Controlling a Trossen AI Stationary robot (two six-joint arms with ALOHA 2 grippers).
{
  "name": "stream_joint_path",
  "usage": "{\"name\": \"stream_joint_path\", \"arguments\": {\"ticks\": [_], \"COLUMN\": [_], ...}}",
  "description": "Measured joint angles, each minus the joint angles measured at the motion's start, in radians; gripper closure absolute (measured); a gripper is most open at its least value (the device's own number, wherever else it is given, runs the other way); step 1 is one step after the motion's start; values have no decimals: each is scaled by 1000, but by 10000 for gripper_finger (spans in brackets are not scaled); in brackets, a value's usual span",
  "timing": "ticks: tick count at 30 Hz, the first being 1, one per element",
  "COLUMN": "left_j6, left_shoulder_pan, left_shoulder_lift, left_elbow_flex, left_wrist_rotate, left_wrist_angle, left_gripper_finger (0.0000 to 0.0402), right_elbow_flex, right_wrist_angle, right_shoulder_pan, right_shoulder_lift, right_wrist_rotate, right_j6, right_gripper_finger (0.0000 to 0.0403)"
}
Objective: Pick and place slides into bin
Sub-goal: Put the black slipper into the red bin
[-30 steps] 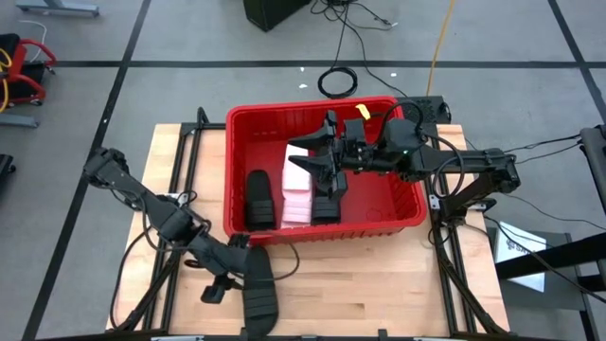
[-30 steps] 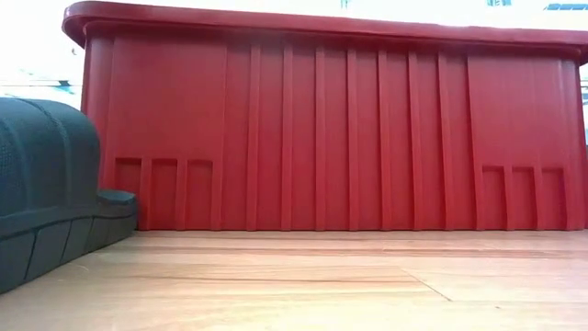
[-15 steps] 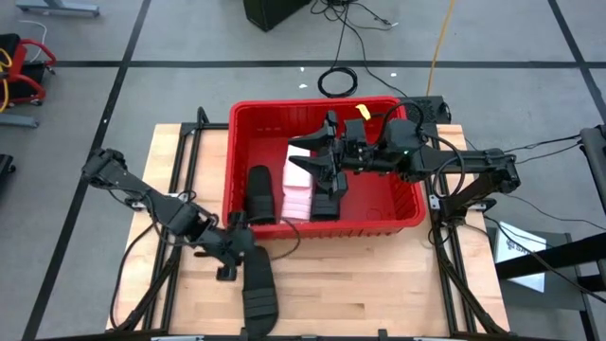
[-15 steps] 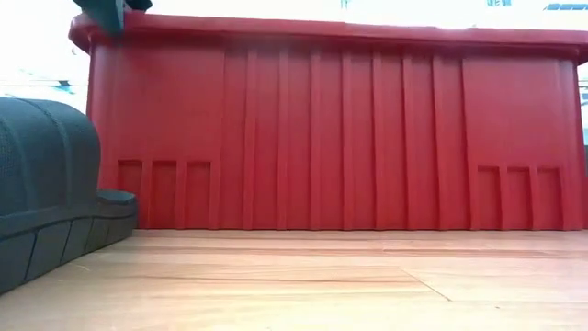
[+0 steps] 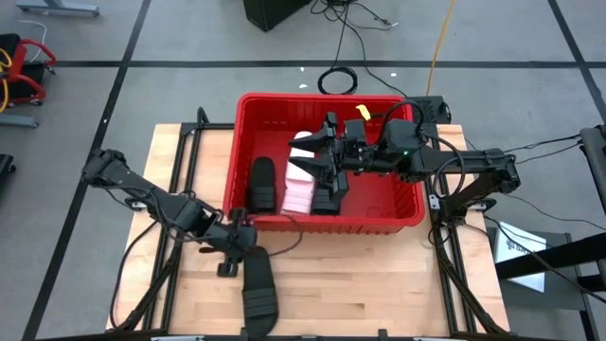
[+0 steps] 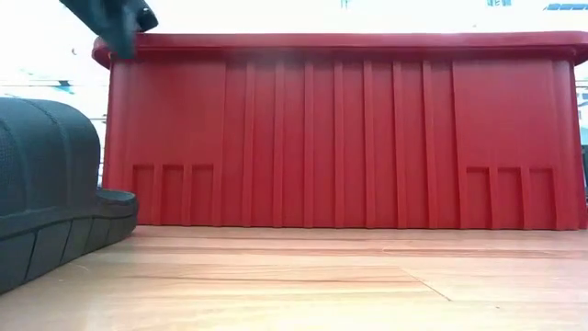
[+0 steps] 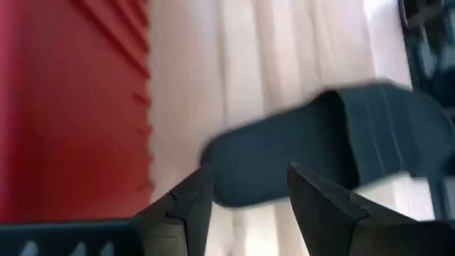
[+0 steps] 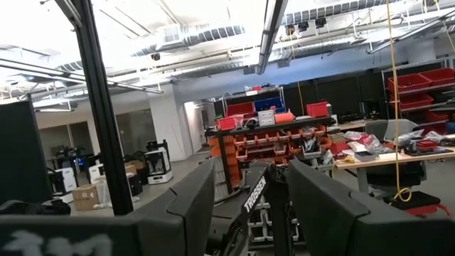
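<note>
The red bin (image 5: 379, 220) stands mid-table. It holds a black slide (image 5: 262, 185), two pale pink slides (image 5: 301, 177) and another black slide (image 5: 329, 197). One black slide (image 5: 258, 294) lies flat on its sole on the table near the front edge; it also shows in the low view (image 6: 46, 198) and in the left wrist view (image 7: 320, 142). My left gripper (image 5: 227, 267) is open and empty between the bin's near left corner and this slide, and it points toward the slide (image 7: 249, 174). My right gripper (image 5: 311, 156) is open and empty above the pink slides. My left gripper's body stands at the bin's near left corner (image 5: 239, 225). I cannot tell whether it touches the corner. Its fingers touch nothing.
The bin's near wall (image 6: 340, 129) fills the low view, with part of my left arm (image 6: 115, 18) at its left rim corner. Bare wooden table (image 5: 379, 284) lies in front of the bin. Black frame rails run along both table sides.
My left gripper has gone toward the far edge and a little right, away from the slide on the table and up to the bin's near left corner. The bin has slid a little toward the far right. The slide on the table has stayed put.
</note>
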Motion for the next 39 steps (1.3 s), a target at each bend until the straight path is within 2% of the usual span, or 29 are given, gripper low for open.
{"name": "stream_joint_path", "arguments": {"ticks": [9, 14, 17, 22, 32, 39], "left_j6": [13, 11, 5, -7, -105, -175], "left_shoulder_pan": [-80, -121, -126, -126, -126, -128], "left_shoulder_lift": [-1, 15, 28, 57, 107, 106], "left_elbow_flex": [47, 28, 3, -65, -178, -260], "left_wrist_rotate": [145, 121, 133, 185, 250, 245], "left_wrist_angle": [51, 80, 129, 301, 563, 621], "left_gripper_finger": [225, 224, 224, 224, 224, 224], "right_elbow_flex": [0, 0, 0, 0, 0, 0], "right_wrist_angle": [-1, -1, -1, -7, -29, -41], "right_shoulder_pan": [0, 0, 0, 0, 0, 1], "right_shoulder_lift": [0, 0, 0, 0, 0, 0], "right_wrist_rotate": [0, 0, 0, 0, 0, 0], "right_j6": [-3, -3, -3, 0, 11, 26], "right_gripper_finger": [236, 236, 236, 236, 236, 236]}}
